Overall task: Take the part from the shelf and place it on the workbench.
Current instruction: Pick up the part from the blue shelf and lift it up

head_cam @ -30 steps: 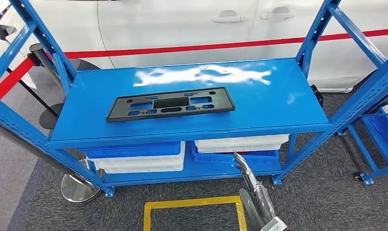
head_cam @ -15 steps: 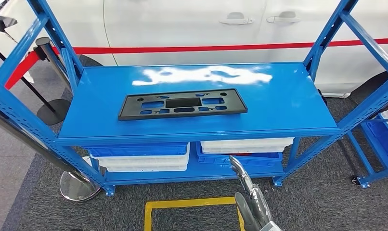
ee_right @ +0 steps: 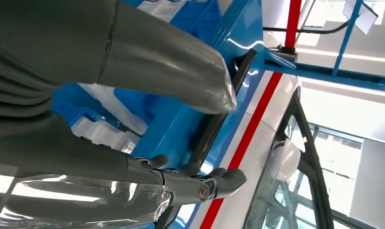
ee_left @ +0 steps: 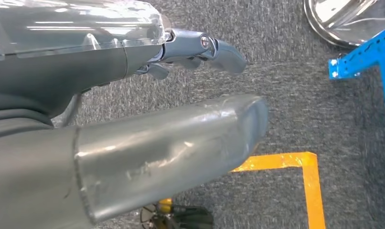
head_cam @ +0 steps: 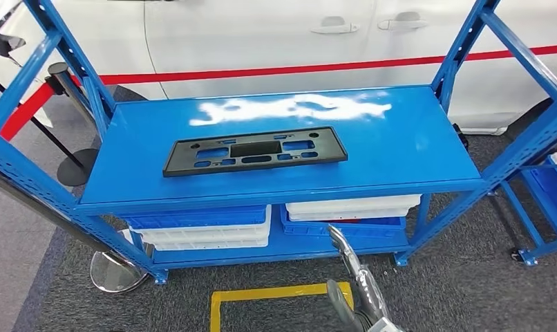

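The part [head_cam: 255, 151], a long flat black plastic panel with cut-out slots, lies flat on the top deck of the blue shelf [head_cam: 400, 149], a little left of the middle and nearer the front edge, with nothing touching it. Under that deck, white and blue bins [head_cam: 200, 227] sit side by side on the lower level. Behind the shelf stands a white car [head_cam: 262, 34] with a red barrier belt stretched in front of it.

The right hand [head_cam: 352, 277] is raised in front of the shelf, below the deck's front edge and well apart from the part; its fingers [ee_right: 219, 181] and thumb are spread with nothing between them. The left hand [ee_left: 147, 119] hangs over grey carpet beside yellow floor tape [ee_left: 310, 186], fingers apart and holding nothing. A chrome stanchion base [head_cam: 113, 271] rests by the shelf's left leg.
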